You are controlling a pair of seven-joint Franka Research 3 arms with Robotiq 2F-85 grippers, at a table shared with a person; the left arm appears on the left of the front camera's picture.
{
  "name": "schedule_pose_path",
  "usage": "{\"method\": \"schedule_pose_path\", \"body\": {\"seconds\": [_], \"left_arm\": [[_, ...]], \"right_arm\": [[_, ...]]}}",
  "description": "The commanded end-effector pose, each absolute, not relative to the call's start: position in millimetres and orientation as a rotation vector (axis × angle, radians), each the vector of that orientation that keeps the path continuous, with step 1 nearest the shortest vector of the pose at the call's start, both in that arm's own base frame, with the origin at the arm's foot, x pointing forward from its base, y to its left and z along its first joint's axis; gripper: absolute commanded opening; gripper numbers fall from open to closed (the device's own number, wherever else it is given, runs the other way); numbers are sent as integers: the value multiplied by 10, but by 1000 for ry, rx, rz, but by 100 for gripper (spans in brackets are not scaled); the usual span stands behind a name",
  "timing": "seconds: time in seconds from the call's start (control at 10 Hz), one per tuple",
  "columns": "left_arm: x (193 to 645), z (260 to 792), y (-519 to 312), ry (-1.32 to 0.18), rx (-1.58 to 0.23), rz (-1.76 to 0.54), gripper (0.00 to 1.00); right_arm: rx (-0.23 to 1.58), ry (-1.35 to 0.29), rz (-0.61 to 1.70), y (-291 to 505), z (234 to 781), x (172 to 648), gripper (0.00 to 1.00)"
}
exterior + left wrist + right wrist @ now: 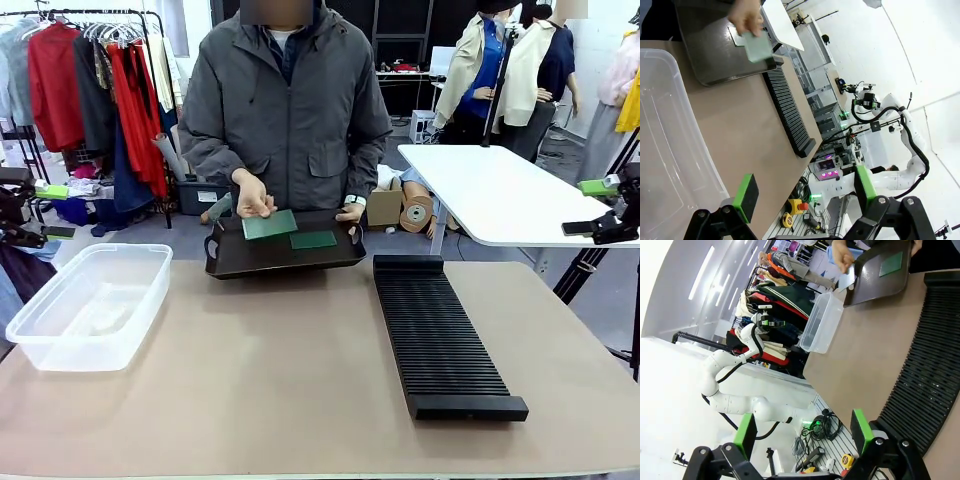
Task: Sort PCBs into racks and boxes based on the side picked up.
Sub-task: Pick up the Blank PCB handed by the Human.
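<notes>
Gaping wide and empty, the left gripper (pixel 805 192) hangs off the table's (pixel 300 380) left side, with the clear tub (pixel 665 150) close under one pad. The right gripper (pixel 803 431) is just as wide and holds nothing; it is held high, well to the right of the rack.

Out on the table, the tub sits on the left and the ribbed black rack on the right, running lengthwise from near to far. They are well apart, with bare tabletop between them.

At the far edge is a black tray (pixel 230 262), its corner just beside the rack's far end. One PCB (pixel 313 240) lies flat in it. A second PCB (pixel 270 225) is tilted above the tray, pinched in a person's hand (pixel 252 195). The person's other hand (pixel 350 212) rests at the tray's rim on the rack side.
</notes>
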State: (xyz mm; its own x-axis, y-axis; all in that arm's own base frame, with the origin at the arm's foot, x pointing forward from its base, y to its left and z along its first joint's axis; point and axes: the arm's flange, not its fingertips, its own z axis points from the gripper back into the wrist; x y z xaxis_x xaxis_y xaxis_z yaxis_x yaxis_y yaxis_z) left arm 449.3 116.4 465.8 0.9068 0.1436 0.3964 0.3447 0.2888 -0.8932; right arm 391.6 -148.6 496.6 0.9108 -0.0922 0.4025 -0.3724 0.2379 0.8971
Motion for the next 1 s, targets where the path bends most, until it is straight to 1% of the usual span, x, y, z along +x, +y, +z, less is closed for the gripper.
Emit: {"method": "schedule_pose_path", "body": {"seconds": [0.0, 0.9], "left_arm": [[4484, 4674, 1173, -440, -1282, -130, 100], [4484, 4674, 1173, -440, -1282, -130, 100]], "right_arm": [[1320, -407, 199, -1495, 4991, 3921, 100], [1320, -407, 199, -1495, 4991, 3921, 100]]}}
